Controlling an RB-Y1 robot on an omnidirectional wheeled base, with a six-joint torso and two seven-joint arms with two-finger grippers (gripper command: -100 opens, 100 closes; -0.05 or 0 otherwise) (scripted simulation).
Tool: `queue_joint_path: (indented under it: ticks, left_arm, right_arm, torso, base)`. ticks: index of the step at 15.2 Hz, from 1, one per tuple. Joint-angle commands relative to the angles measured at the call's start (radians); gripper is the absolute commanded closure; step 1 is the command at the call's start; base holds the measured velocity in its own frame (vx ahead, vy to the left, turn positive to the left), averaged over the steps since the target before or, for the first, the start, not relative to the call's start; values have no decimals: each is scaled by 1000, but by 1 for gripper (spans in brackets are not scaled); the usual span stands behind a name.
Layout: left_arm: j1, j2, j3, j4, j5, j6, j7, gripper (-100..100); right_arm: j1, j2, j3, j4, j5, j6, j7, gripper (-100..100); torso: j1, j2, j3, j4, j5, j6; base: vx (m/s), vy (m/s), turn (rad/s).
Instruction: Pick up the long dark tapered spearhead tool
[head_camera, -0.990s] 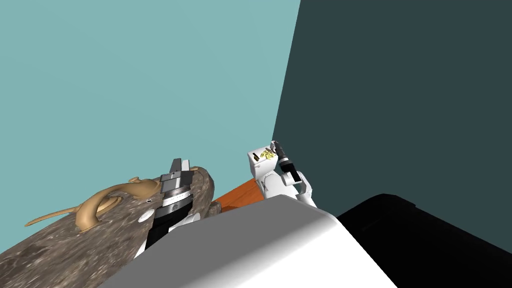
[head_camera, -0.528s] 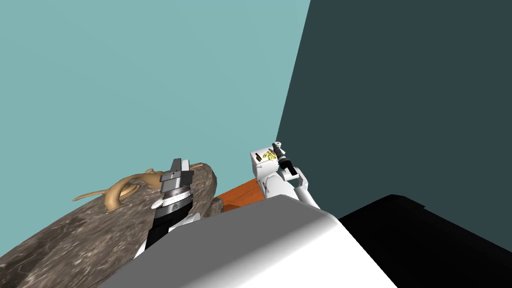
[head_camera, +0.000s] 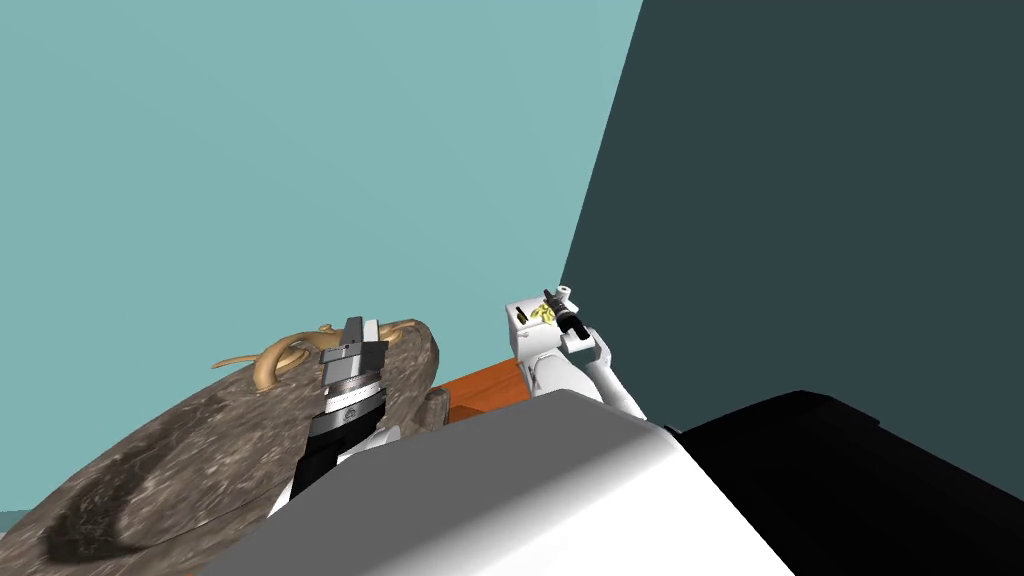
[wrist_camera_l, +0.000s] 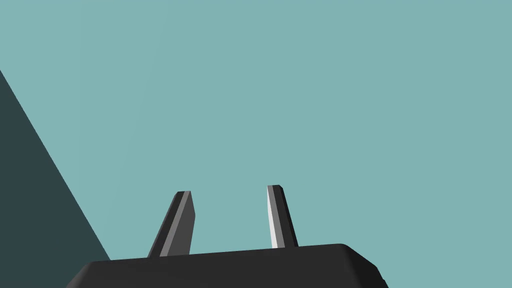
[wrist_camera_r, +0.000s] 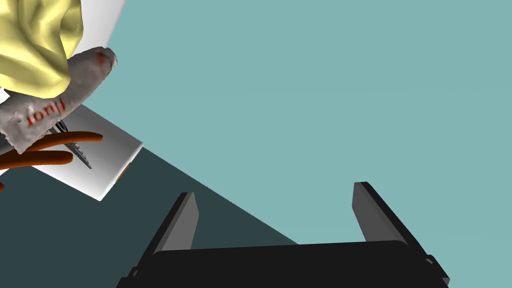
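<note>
Right tool (wrist_camera_r: 275, 190) spread; spearhead (wrist_camera_r: 80, 154) apart — untouched.

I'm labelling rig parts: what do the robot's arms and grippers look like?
Both the left gripper and right gripper have two thin grey blade fingers on a dark box. The left arm shows a black section with silver rings; the right arm is white with a dark wrist.
</note>
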Motion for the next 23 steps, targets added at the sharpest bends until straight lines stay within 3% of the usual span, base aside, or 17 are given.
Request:
queue_joint_path:
  ticks: [1, 2, 5, 6, 9, 10, 13, 14, 17, 18, 20, 21, 23]
  left_arm:
    - [0, 0, 0, 0, 0, 0, 0, 0]
    - [0, 0, 0, 0, 0, 0, 0, 0]
    - [0, 0, 0, 0, 0, 0, 0, 0]
    - [0, 0, 0, 0, 0, 0, 0, 0]
    - [0, 0, 0, 0, 0, 0, 0, 0]
    - [0, 0, 0, 0, 0, 0, 0, 0]
    - [0, 0, 0, 0, 0, 0, 0, 0]
    - [0, 0, 0, 0, 0, 0, 0, 0]
    - [0, 0, 0, 0, 0, 0, 0, 0]
    - [0, 0, 0, 0, 0, 0, 0, 0]
    - [0, 0, 0, 0, 0, 0, 0, 0]
    - [0, 0, 0, 0, 0, 0, 0, 0]
    - [0, 0, 0, 0, 0, 0, 0, 0]
  right_arm:
    - [-19, -7, -2, 47, -2, 24, 16, -100]
    - [-61, -28, -8, 72, -7, 65, 58, -100]
    - [-68, -28, -8, 120, -7, 78, 60, -100]
    - [-116, -49, -15, 152, -12, 126, 104, -100]
    - [-118, -49, -15, 193, -12, 133, 104, -100]
    - [-164, -70, -22, 228, -17, 180, 149, -100]
    - [-169, -70, -22, 268, -17, 189, 149, -100]
    - [-215, -90, -28, 299, -22, 240, 194, -100]
    - [-221, -90, -28, 344, -22, 245, 194, -100]
    - [-268, -109, -35, 377, -28, 292, 240, -100]
    - [-273, -109, -35, 421, -28, 302, 240, -100]
    - [-318, -129, -42, 449, -33, 338, 282, -100]
    - [-326, -129, -42, 492, -33, 359, 286, -100]
  torso:
    - [0, 0, 0, 0, 0, 0]
    - [0, 0, 0, 0, 0, 1]
    - [-1, -1, 0, 0, 0, 1]
    - [0, -1, 0, 0, 0, 1]
    - [-1, 0, 0, 0, 0, 1]
    - [1, 0, 0, 0, 0, 1]
    - [0, 0, 0, 0, 0, 1]
    - [2, 0, 0, 0, 0, 1]
    - [1, 1, 1, 0, 0, 1]
    - [2, 0, 0, 0, 0, 1]
    - [1, 1, 0, 0, 0, 0]
    - [1, 1, 0, 0, 0, 1]
    - [1, 2, 1, 0, 0, 0]
  base:
    - [-12, -45, 119]
    - [-8, -47, 263]
    - [-3, -46, 113]
    - [-7, -40, 202]
    - [-10, -39, 140]
    - [-19, -16, 198]
    - [-16, -29, 140]
    - [-16, -25, 186]
    - [-29, -23, 132]
    - [-6, -35, 234]
    - [-38, -25, 169]
    - [-46, -33, 234]
    - [-49, -25, 175]
